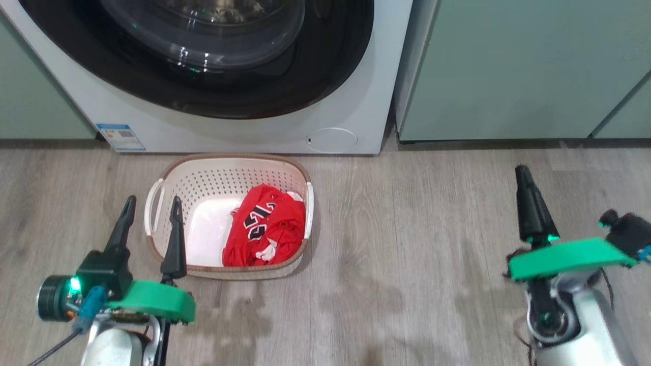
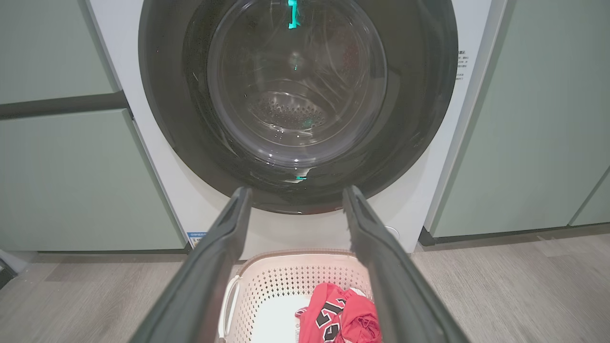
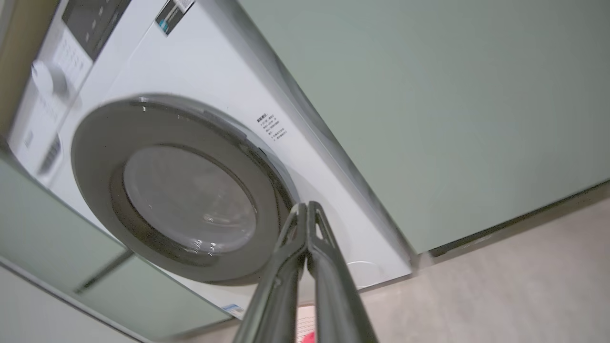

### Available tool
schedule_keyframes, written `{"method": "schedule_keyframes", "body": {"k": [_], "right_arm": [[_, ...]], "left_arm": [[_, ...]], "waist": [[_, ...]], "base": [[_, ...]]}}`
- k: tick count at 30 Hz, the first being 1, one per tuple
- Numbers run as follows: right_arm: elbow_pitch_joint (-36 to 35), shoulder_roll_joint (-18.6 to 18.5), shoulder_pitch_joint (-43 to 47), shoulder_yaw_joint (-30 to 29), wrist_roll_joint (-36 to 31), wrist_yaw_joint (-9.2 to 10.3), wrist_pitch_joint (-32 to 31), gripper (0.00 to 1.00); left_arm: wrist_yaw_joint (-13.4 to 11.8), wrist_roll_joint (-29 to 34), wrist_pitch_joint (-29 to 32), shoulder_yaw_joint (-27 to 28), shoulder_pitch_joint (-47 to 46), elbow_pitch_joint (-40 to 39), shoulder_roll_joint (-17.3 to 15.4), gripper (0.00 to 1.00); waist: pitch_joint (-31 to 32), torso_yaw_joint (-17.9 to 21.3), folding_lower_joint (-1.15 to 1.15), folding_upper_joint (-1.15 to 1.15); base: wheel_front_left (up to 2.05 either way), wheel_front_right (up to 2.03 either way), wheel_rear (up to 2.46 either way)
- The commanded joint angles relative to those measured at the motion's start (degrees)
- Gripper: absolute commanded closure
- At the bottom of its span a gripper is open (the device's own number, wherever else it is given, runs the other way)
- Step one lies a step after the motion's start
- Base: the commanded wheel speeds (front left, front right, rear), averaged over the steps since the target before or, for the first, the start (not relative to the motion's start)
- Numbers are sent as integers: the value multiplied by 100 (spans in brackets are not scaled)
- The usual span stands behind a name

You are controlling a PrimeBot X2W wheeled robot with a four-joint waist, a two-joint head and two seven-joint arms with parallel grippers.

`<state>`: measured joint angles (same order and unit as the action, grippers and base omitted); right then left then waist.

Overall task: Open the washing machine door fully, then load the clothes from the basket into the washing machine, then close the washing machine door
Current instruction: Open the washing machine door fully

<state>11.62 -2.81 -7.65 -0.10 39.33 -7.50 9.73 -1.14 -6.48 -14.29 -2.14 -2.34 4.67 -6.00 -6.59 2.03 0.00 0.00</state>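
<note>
- The door (image 2: 295, 95) is sitting closed on the washing machine (image 1: 244, 134).
- The basket (image 1: 229, 158) is standing on the floor (image 1: 407, 229) just in front of the machine, and the red clothes (image 1: 267, 229) are lying in its right half.
- The left gripper (image 1: 153, 199) is hovering by the basket's left end, spread wide and holding nothing.
- The right gripper (image 1: 524, 175) is hanging well off to the right, pressed together on nothing.

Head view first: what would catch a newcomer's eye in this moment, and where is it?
The red clothes stand out most, bunched in the right half of the cream basket on the floor in front of the washing machine. Above them in that view looms the washing machine door, glossy black and shut. The left gripper stands open near the basket's left handle, the right gripper shut, far off to the right.
</note>
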Motion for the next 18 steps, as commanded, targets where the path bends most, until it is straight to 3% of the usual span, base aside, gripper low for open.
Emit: {"method": "schedule_keyframes", "body": {"k": [1, 5, 6, 9, 13, 18], "right_arm": [[-225, -7, -337, 164, 534, 1, -71, 100], [-283, -7, -527, 135, 2292, 1, -312, 100], [-305, -7, -632, 87, 3043, 1, -455, 100], [-298, -7, -810, -13, 3970, 1, -708, 100], [-201, -8, -1165, -220, 4711, 1, -1049, 100], [188, -180, -1947, -398, 5115, 1, -1385, 100]], "left_arm": [[17, 20, -71, 194, -267, -226, -29, 0], [41, 17, -71, 189, -349, -306, -10, 0], [52, 19, -71, 181, -405, -361, 3, 0], [70, 21, -71, 174, -497, -426, 20, 0], [95, 33, -71, 151, -648, -521, 44, 0], [133, 38, -71, 145, -867, -650, 60, 0]], "waist": [[-51, -11, 0, 0], [-215, -48, 0, 0], [-319, -74, 0, 0], [-483, -114, 0, 0], [-742, -171, 0, 0], [-1154, -223, 0, 0]], "base": [[0, 0, 0], [0, 0, 0], [0, 0, 0], [0, 0, 0], [0, 0, 0], [0, 0, 0]]}}
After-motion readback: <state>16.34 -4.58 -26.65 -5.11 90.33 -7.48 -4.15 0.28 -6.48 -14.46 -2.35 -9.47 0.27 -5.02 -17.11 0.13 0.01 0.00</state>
